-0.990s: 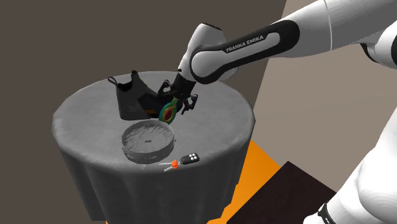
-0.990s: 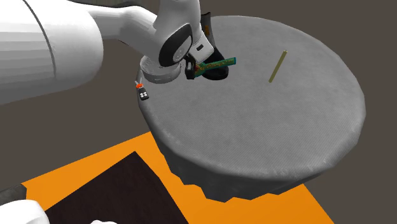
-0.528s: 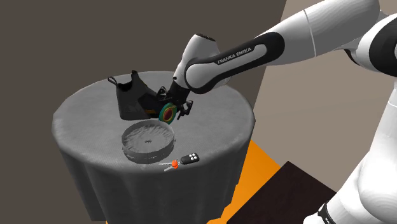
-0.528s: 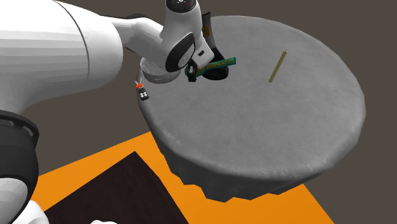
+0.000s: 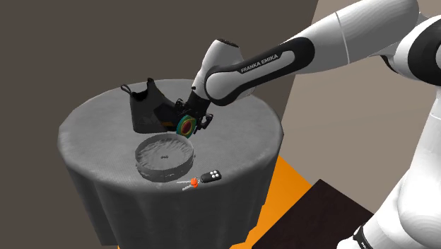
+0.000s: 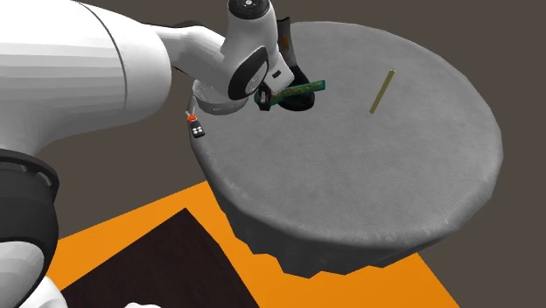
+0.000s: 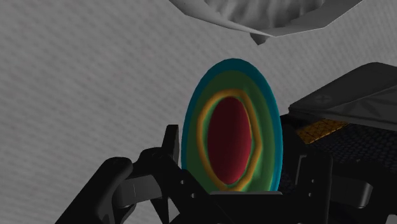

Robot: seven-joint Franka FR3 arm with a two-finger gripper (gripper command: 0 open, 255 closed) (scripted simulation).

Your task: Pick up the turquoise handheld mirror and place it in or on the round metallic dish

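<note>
The handheld mirror has a turquoise rim with green, orange and red rings inside. It rests tilted against a black bag-like object near the middle of the round table. My black gripper is shut on the mirror. In the wrist view the mirror stands between the two fingers, which press its sides. The round grey dish sits just in front of the mirror, toward the table's near edge; its rim lies beyond the mirror. In the second exterior view the mirror is edge-on beside my gripper.
The table is covered with a grey cloth. A key fob with an orange tag lies at its near edge beside the dish. A thin olive stick lies far off on the cloth. Orange floor and a dark mat are below.
The arm swung lower over the mirror, and the fingers closed on it. The mirror, dish and key fob stay where they were.
</note>
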